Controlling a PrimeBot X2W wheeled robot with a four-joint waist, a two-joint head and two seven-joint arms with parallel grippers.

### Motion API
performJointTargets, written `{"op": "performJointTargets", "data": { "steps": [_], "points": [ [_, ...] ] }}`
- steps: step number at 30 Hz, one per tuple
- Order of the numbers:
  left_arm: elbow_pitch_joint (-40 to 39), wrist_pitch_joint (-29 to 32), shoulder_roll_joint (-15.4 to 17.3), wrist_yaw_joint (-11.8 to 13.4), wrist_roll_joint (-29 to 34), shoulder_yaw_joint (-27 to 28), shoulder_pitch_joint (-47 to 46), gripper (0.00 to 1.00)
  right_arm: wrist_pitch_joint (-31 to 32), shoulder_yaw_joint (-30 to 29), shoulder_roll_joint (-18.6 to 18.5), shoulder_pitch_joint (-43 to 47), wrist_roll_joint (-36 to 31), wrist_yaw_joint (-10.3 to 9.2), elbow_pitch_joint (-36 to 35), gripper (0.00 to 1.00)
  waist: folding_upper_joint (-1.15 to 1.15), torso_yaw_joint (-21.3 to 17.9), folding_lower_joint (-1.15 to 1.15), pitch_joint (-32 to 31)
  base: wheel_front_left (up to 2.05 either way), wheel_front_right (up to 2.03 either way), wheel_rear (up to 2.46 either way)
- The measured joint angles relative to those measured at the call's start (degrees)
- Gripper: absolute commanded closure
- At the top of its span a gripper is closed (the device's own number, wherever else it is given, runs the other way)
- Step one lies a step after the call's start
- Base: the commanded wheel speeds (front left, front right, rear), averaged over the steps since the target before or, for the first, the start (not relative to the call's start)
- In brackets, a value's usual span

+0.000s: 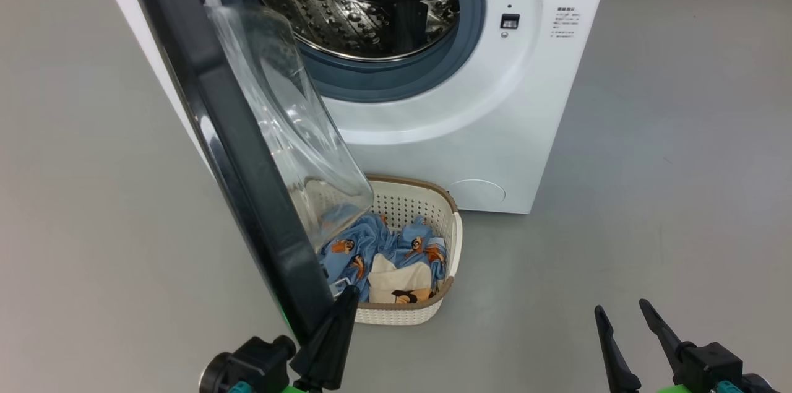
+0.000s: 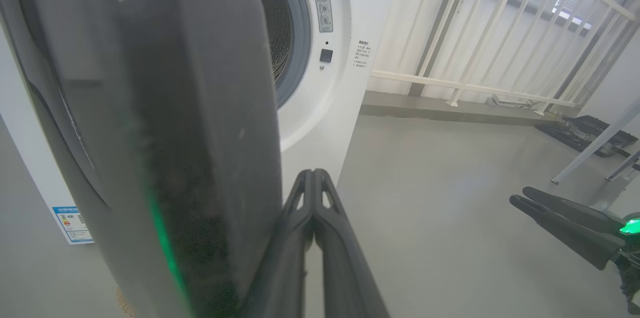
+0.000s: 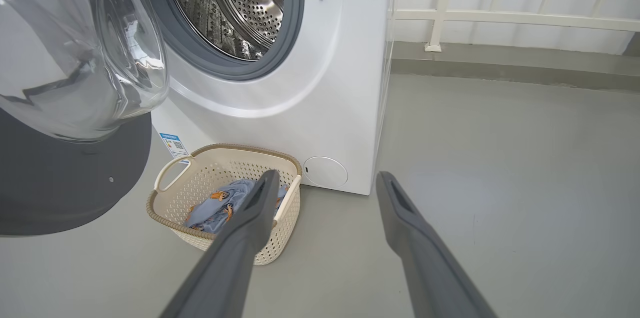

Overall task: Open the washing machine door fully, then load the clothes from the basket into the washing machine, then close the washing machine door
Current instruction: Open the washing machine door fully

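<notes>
The washing machine (image 1: 495, 133) stands with its steel drum (image 1: 359, 3) exposed. The washing machine door (image 1: 229, 145) is swung out towards me, its glass bowl (image 3: 75, 57) over the basket's left part. The basket (image 1: 455, 238) sits on the floor before the machine. It holds the clothes (image 1: 371, 244): light-blue printed fabric and a cream piece (image 1: 396, 275). My left gripper (image 1: 346, 297) is shut with nothing between its fingers (image 2: 312, 178), its tip against the door's lower edge (image 2: 200, 157). My right gripper (image 1: 622, 307) stands open at the lower right, well apart from the basket (image 3: 225, 157).
Bare grey floor (image 1: 649, 164) spreads to the right of the machine. A white railing (image 2: 475, 32) runs behind it on a raised ledge. Dark equipment (image 2: 585, 132) and a slanted white leg (image 2: 595, 147) stand at the far right.
</notes>
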Motion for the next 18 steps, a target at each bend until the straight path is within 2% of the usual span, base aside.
{"op": "performJointTargets", "data": {
  "steps": [18],
  "points": [
    [-4.17, 3.74, 0.37, 3.91, 0.00, 0.31, 1.72, 1.00, 0.00, 0.46, 0.03, 0.01, 0.09, 0.00, 0.07, 0.00, 0.00, 2.13, 0.00, 0.70, 0.00, 0.00, 0.00]
  ]
}}
